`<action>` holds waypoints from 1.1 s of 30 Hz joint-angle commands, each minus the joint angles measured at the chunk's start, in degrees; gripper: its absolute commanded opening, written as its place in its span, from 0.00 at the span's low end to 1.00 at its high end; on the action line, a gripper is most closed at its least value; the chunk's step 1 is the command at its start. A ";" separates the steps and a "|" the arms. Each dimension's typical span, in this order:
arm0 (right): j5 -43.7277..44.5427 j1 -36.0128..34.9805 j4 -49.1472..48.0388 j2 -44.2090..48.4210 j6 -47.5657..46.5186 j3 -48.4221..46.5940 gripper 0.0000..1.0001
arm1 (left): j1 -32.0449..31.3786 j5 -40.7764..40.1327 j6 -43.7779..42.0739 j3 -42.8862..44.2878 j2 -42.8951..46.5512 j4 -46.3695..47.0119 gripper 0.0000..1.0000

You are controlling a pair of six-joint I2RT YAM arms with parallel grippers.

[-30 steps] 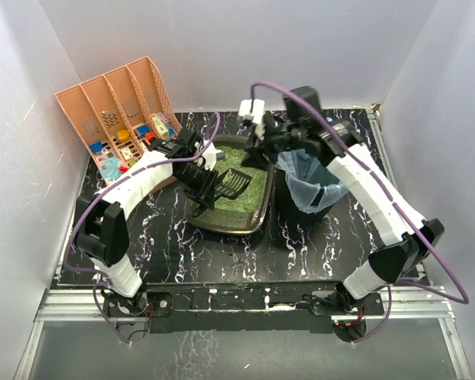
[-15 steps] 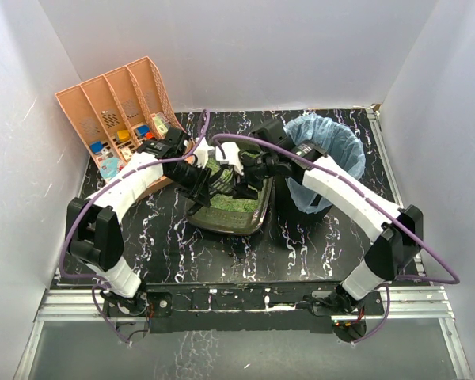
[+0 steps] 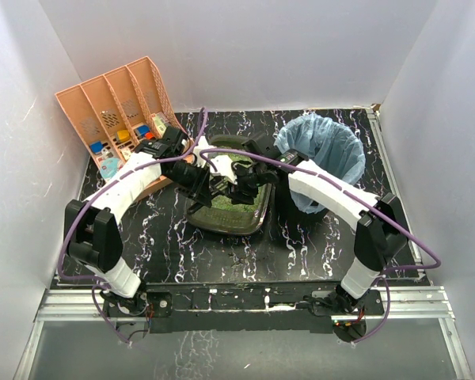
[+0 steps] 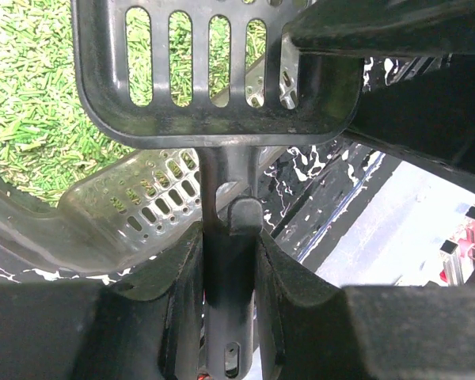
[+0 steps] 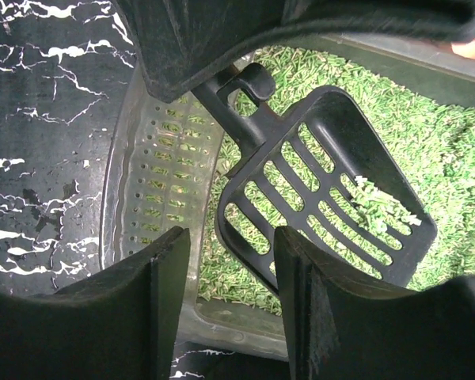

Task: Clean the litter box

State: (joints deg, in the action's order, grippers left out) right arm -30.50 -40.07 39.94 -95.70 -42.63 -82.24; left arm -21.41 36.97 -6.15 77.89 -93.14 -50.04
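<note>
The litter box (image 3: 226, 222) is a dark olive-grey tray holding green litter (image 3: 252, 201), at the table's middle. My left gripper (image 3: 207, 187) is shut on the handle (image 4: 229, 277) of a black slotted scoop (image 4: 214, 119). The scoop head hangs over the litter near one end of the box. In the right wrist view the scoop (image 5: 324, 198) carries a small heap of green litter (image 5: 378, 203). My right gripper (image 3: 241, 182) is open and empty just above the box, its fingers (image 5: 168, 285) either side of the scoop's corner without touching it.
A black bin with a pale blue bag liner (image 3: 323, 162) stands right of the box. A peach-orange slotted organiser (image 3: 115, 111) with small items stands at the back left. The perforated tray wall (image 5: 154, 190) lies under my right gripper. White walls enclose the table.
My right arm has swung left from above the bin and come down over the litter box beside the scoop. My left gripper has barely moved, still holding the scoop over the litter.
</note>
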 commanded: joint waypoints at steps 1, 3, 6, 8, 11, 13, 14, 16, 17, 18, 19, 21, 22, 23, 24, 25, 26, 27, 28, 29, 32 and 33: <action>-1.06 -0.28 -4.77 1.29 -1.35 2.48 0.49 | 1.13 4.68 -1.21 2.84 3.52 -0.83 0.00; -1.36 -0.29 -4.87 1.39 -0.74 3.24 0.46 | 1.31 4.91 -1.51 3.10 3.56 -0.86 0.00; -2.12 -0.34 -4.89 1.16 -0.07 4.01 0.44 | 1.36 4.14 -1.72 2.61 4.23 0.03 0.00; -2.63 -0.27 -4.98 0.92 0.13 4.31 0.42 | 1.35 3.72 -1.67 2.46 4.68 0.60 0.00; -4.27 -0.12 -4.94 0.50 0.35 4.29 0.42 | 1.32 3.17 -2.23 2.40 4.56 0.42 0.00; -6.19 -0.05 -4.58 -0.15 0.67 3.98 0.41 | 1.36 2.75 -2.72 2.28 4.65 0.45 0.00; -7.07 -0.04 -4.04 -0.59 0.70 3.64 0.41 | 1.33 2.47 -2.78 2.23 4.78 0.61 0.00; -8.87 0.06 -2.75 -1.55 0.71 2.87 0.41 | 1.32 1.59 -2.94 2.18 5.26 1.25 0.00; -9.53 0.03 -2.29 -2.01 0.71 2.59 0.41 | 1.32 1.12 -3.02 2.20 5.62 1.60 0.00; -9.85 0.09 -2.01 -2.39 0.75 2.41 0.41 | 1.29 0.73 -3.04 2.14 6.00 1.95 0.00; -9.85 0.13 -2.03 -2.53 0.71 2.31 0.41 | 1.31 0.55 -3.24 2.10 6.21 2.23 0.00; -9.03 0.32 -2.06 -2.94 0.71 1.79 0.40 | 1.32 0.17 -3.68 1.89 7.00 2.68 0.00; -8.63 0.53 -2.06 -3.18 0.71 1.44 0.41 | 1.32 -0.47 -3.94 1.57 7.30 2.97 0.00; -8.12 0.93 -2.02 -3.36 0.83 0.82 0.41 | 1.29 -1.21 -4.25 1.38 7.36 2.83 0.00; -7.37 1.31 -2.06 -3.50 1.06 0.04 0.42 | 1.35 -2.39 -4.45 1.31 7.25 2.45 0.00; -6.37 1.67 -2.02 -3.52 1.21 -0.92 0.43 | 1.29 -3.76 -4.43 1.30 7.04 1.88 0.00; -5.26 2.01 -2.00 -3.45 1.32 -1.94 0.46 | 1.32 -5.20 -4.53 1.35 6.61 1.16 0.00; -4.26 2.30 -2.04 -3.32 1.42 -3.01 0.48 | 1.30 -6.37 -4.80 1.37 6.11 0.34 0.00; -3.36 2.58 -1.95 -3.23 1.60 -4.61 0.50 | 1.29 -7.51 -4.86 1.34 5.66 -0.27 0.00; -2.81 2.76 -1.60 -3.12 1.60 -5.97 0.52 | 1.31 -8.55 -4.85 1.26 5.27 -0.79 0.00; -1.39 2.80 0.56 -3.08 1.62 -10.08 0.59 | 1.33 -11.30 -4.52 1.21 4.19 -1.62 0.00; -0.86 2.81 1.17 -3.04 1.61 -11.15 0.60 | 1.35 -12.18 -4.13 1.26 3.90 -1.56 0.00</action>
State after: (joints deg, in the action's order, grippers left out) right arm -32.67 -37.50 40.84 -99.77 -40.84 -86.70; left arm -20.40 28.86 -9.87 78.39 -88.86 -49.95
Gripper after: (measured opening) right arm 0.576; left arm 0.239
